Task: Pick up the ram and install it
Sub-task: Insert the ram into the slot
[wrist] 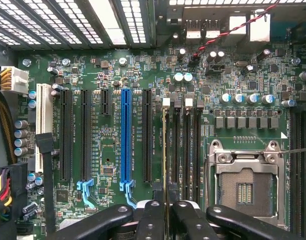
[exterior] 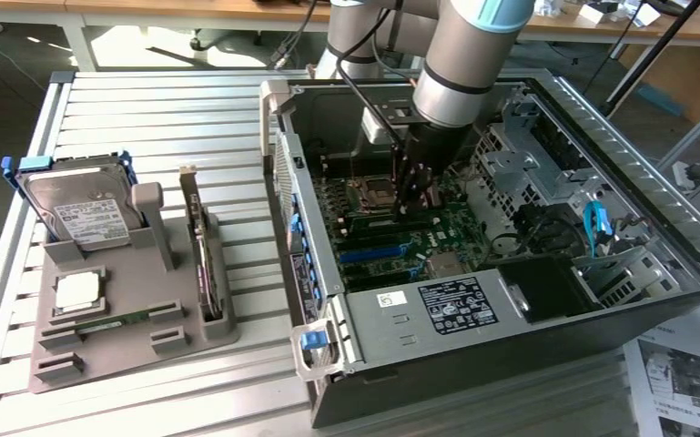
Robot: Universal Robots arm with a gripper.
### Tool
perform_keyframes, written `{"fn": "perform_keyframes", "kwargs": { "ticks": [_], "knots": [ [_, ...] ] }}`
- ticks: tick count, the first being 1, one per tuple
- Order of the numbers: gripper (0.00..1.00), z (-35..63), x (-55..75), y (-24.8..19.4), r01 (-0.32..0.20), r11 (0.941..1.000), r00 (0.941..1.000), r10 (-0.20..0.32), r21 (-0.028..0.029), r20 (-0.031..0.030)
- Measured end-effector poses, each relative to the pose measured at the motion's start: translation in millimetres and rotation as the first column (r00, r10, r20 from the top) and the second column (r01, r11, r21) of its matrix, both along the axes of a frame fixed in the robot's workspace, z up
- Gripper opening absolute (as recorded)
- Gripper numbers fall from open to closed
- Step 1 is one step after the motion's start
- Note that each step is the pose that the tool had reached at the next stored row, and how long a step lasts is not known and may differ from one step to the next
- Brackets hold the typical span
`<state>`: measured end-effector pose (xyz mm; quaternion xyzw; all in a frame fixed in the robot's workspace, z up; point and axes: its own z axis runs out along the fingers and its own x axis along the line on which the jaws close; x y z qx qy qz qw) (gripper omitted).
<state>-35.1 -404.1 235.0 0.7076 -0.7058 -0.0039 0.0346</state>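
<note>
Pinching the ram (wrist: 166,150) edge-on, the gripper (wrist: 166,206) has its two black fingers (wrist: 152,220) closed on the stick's flat sides, the jaws nearly together with only the thin board between them. The ram runs straight out ahead of the fingertips, lined up along a memory slot that ends in a white latch (wrist: 166,102). Whether its edge is seated in the slot or just above it cannot be told.

Just beside the jaws on one side lie three more memory slots (wrist: 185,150), and past them is the open processor socket (wrist: 243,187). On the other side stand the black expansion slots and one blue slot (wrist: 125,135), all on the green motherboard (wrist: 233,75).

In the exterior view the arm (exterior: 471,55) reaches down into the open computer case (exterior: 641,191), with the gripper (exterior: 408,202) low over the board.

Well apart from the jaws, outside the case on the exterior view's left, a grey tray (exterior: 131,350) rests on the slatted table (exterior: 179,118). It carries a hard drive (exterior: 83,214), a square silver chip (exterior: 79,291), a dark card (exterior: 207,269) standing on edge and a second green stick (exterior: 113,320) lying flat.
</note>
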Motion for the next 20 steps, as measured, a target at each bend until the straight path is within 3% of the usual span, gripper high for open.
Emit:
{"fn": "perform_keyframes", "kwargs": {
  "ticks": [20],
  "knots": [
    [0.13, -2.6, -0.4, 0.4, 0.000, 1.0000, 1.0000, 0.000, 0.0009, 0.0000]
  ]
}}
